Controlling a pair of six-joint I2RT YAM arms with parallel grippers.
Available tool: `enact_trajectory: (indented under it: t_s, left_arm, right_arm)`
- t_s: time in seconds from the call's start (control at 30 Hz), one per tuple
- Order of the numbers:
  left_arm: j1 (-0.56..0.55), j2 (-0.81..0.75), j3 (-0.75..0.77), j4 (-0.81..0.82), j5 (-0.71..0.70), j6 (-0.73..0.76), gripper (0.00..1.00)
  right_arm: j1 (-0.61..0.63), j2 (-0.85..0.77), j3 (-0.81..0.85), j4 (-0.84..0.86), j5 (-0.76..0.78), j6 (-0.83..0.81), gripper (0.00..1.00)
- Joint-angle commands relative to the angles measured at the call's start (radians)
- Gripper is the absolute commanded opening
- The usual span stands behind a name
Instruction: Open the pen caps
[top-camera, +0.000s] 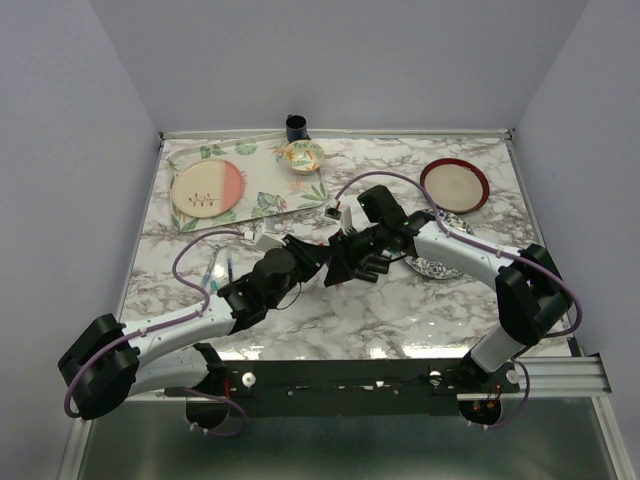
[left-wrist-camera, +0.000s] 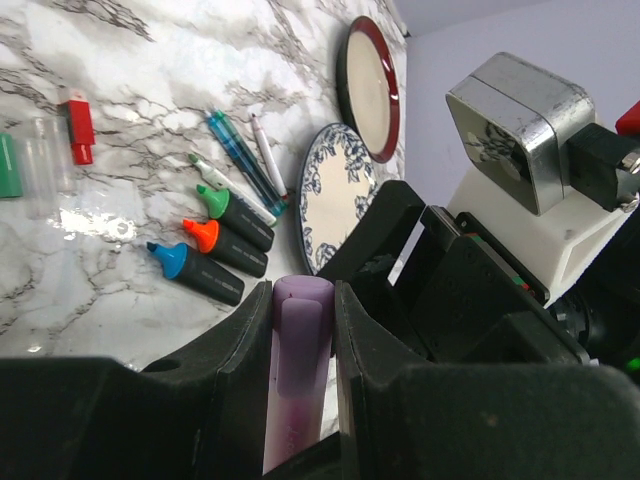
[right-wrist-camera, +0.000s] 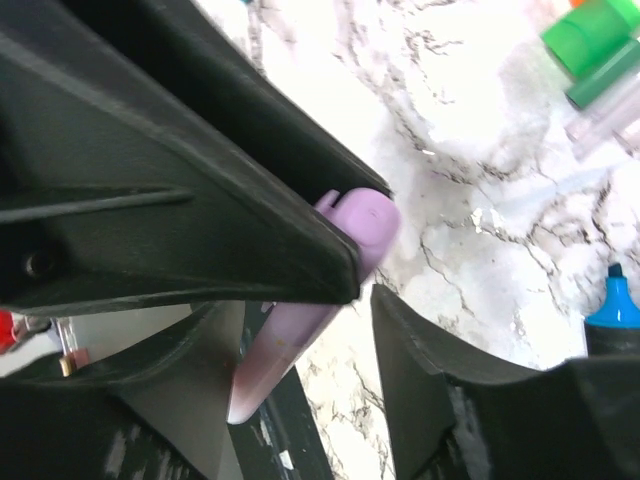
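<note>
Protruding from the clamped left claw is a rounded lilac cap.

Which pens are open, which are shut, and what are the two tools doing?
Purple pen, capped, held by left tool.
Left tool, shut on purple pen.
Right tool, open at the purple cap.
Blue highlighter, uncapped, lying down.
Orange highlighter, uncapped.
Green highlighter, uncapped.
Red cap, off, lying loose.
</note>
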Motion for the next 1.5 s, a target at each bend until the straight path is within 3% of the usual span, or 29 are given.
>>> enact_trajectory:
  t_s: [0.0, 0.03, 0.13, 0.17, 0.27, 0.37, 0.4, 0.47, 0.5, 0.63, 1.07, 1.47]
  left_arm:
    - [-0.026, -0.039, 0.028, -0.084, -0.154, -0.034, 0.0]
    - [-0.026, -0.051, 0.028, -0.095, -0.161, -0.042, 0.0]
    - [-0.029, -0.079, 0.016, -0.113, -0.189, -0.05, 0.01]
    - [-0.029, -0.085, 0.014, -0.127, -0.195, -0.053, 0.01]
    - [-0.029, -0.103, 0.007, -0.13, -0.201, -0.05, 0.03]
    - [-0.029, -0.111, 0.0, -0.129, -0.188, -0.047, 0.18]
    - [-0.029, -0.114, -0.009, -0.126, -0.181, -0.044, 0.32]
    - [-0.029, -0.128, -0.019, -0.106, -0.163, -0.035, 0.46]
    - [-0.029, -0.134, -0.038, -0.092, -0.152, -0.021, 0.57]
    - [-0.029, -0.159, -0.058, -0.055, -0.103, 0.022, 0.77]
    - [-0.029, -0.103, -0.058, -0.041, -0.048, -0.019, 0.92]
    - [-0.028, -0.042, -0.05, -0.009, -0.013, -0.044, 0.94]
  right_arm:
    - [-0.002, 0.005, -0.01, 0.021, 0.101, 0.017, 0.53]
    - [-0.002, 0.005, -0.007, 0.02, 0.101, 0.011, 0.51]
    - [-0.002, 0.015, 0.004, 0.003, 0.1, -0.007, 0.33]
    - [-0.002, 0.02, 0.008, -0.003, 0.097, -0.013, 0.22]
    - [-0.002, 0.028, 0.018, -0.023, 0.074, -0.041, 0.01]
    - [-0.002, 0.025, 0.031, -0.045, 0.049, -0.09, 0.01]
    - [0.0, 0.02, 0.034, -0.06, 0.032, -0.101, 0.01]
    - [-0.002, 0.012, 0.044, -0.077, 0.009, -0.173, 0.01]
    - [-0.003, 0.011, 0.047, -0.103, -0.026, -0.199, 0.0]
    - [-0.002, 0.014, 0.053, -0.135, -0.078, -0.27, 0.01]
    - [-0.002, 0.009, 0.054, -0.143, -0.051, -0.294, 0.01]
    - [-0.002, 0.008, 0.056, -0.148, -0.046, -0.305, 0.01]
